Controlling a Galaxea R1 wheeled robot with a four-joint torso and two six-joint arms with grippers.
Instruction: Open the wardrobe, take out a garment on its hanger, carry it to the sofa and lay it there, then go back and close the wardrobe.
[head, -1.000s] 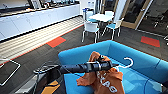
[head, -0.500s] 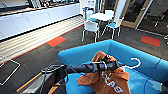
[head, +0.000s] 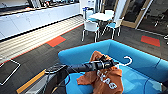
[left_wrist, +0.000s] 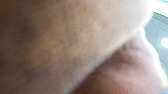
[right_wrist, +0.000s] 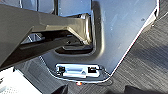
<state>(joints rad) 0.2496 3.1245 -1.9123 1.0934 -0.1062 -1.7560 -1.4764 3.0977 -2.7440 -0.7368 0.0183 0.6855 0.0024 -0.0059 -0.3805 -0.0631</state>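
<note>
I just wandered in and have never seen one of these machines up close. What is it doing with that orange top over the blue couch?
The robot's left arm reaches out over the blue sofa, its end effector at the orange hooded sweatshirt. The sweatshirt hangs from the end effector over the seat with white letters showing, and its white hanger pokes out beside the end effector, hook toward the backrest. The end effector grips the sweatshirt. Behind the sofa stand white-and-blue chairs around a small table.
</note>
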